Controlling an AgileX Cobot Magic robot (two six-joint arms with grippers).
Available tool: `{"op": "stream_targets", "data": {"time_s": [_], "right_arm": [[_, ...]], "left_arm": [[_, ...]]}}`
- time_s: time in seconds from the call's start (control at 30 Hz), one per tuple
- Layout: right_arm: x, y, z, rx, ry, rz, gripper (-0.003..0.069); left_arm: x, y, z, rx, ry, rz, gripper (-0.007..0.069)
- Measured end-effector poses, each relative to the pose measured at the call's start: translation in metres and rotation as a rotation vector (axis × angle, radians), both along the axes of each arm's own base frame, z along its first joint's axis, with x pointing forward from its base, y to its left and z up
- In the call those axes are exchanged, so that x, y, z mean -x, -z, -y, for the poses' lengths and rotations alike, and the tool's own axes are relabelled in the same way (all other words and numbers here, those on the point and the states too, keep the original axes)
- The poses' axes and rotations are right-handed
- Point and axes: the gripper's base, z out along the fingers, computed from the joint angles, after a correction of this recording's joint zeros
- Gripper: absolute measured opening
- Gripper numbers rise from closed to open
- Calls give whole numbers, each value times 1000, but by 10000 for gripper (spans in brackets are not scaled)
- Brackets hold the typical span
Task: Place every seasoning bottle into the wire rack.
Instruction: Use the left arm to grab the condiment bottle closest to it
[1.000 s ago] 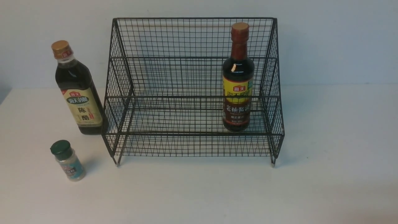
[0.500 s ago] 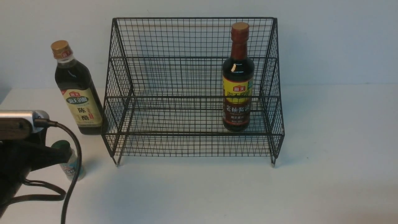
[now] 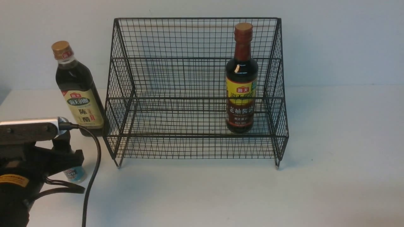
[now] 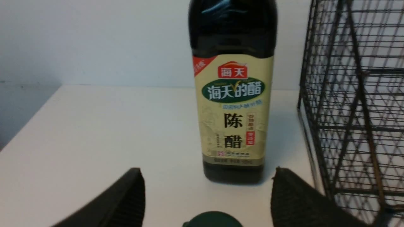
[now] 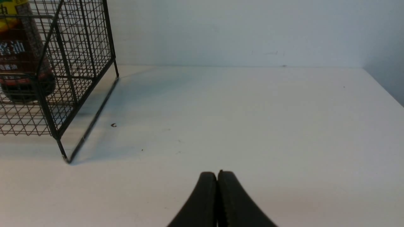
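Observation:
The wire rack [image 3: 189, 135] stands mid-table. The dark bottle with the brown neck and yellow-red label [image 3: 241, 91] stands upright inside it on the right. The gold-capped bottle with the cream label [image 3: 80, 94] stands on the table just left of the rack. The small green-capped shaker [image 3: 75, 174] stands in front of it, mostly hidden by my left gripper [image 3: 68, 154]. In the left wrist view my left gripper [image 4: 208, 170] is open, its fingers either side of the shaker's green cap [image 4: 213, 219] without touching it. My right gripper [image 5: 217, 172] is shut and empty.
The rack's side wall [image 4: 347, 110] is close beside my left gripper. In the right wrist view the rack's corner [image 5: 63, 94] and the bottle in it [image 5: 22, 63] lie some way ahead of the shut fingers. A black cable [image 3: 93, 176] trails from my left arm.
My left arm has come into the front view from the left and moved right over the shaker, covering its cap. The bottles and rack have not moved.

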Motion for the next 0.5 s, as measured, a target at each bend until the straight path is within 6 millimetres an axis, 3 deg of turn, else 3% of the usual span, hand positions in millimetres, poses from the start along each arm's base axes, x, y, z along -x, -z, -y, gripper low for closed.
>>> {"op": "stream_targets", "data": {"time_s": [0.5], "right_arm": [[0,0,0,0,0,0,-13]], "left_arm": [[-13,40,-2,24,-57,-60,524]]}}
